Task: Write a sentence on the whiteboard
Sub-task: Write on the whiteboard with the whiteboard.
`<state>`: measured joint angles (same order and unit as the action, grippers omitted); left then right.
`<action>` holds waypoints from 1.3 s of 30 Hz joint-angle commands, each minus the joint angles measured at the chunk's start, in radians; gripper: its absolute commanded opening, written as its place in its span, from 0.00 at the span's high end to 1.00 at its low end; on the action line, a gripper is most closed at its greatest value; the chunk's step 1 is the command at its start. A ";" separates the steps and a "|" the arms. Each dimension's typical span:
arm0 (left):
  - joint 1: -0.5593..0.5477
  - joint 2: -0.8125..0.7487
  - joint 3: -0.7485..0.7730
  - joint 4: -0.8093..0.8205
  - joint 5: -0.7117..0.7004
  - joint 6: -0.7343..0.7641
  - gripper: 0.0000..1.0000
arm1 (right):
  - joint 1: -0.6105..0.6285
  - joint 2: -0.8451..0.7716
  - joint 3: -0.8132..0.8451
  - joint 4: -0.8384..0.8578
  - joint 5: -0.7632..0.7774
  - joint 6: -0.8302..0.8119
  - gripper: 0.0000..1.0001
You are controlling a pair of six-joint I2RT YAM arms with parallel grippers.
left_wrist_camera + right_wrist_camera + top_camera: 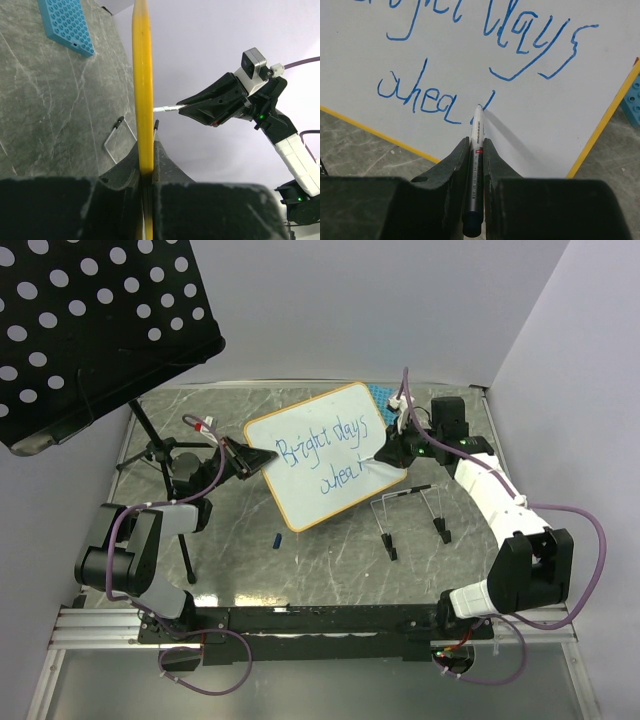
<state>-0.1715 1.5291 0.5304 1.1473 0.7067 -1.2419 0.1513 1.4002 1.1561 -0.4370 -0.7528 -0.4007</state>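
From above, a grey marbled table (330, 570) lies between plain white walls (400, 300); a black perforated panel (90, 320) on a tripod (150, 452) stands behind the left gripper (258, 460), whose fingers are closed on the left rim of the whiteboard (300, 495), held at a tilt; the right gripper (380, 455) meets the board from the opposite side; the sentence (325, 450), in blue, runs between the two grippers; a wire stand (410, 505) sits just on the near side of the right fingers, and a blue studded plate (381, 393) lies just beyond them.

At the left wrist, the fingers pinch the yellow rim edge-on; the plate lies far ahead to their left, on the marbled surface.

At the right wrist, the fingers are narrow, clamped on a marker (475, 175) whose tip touches the board straight ahead of them; above the tip the writing reads "days", left of it "ahea", with one short stroke at the tip itself; the barrel carries a small red label, its print too fine to read.
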 commanded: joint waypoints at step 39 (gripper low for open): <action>0.010 -0.032 0.077 0.430 0.007 -0.051 0.99 | 0.018 -0.033 -0.004 -0.054 0.029 -0.053 1.00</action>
<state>-0.1650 1.5360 0.5392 1.1400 0.7067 -1.2308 0.1776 1.3842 1.1187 -0.4953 -0.7448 -0.4473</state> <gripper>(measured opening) 0.091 0.186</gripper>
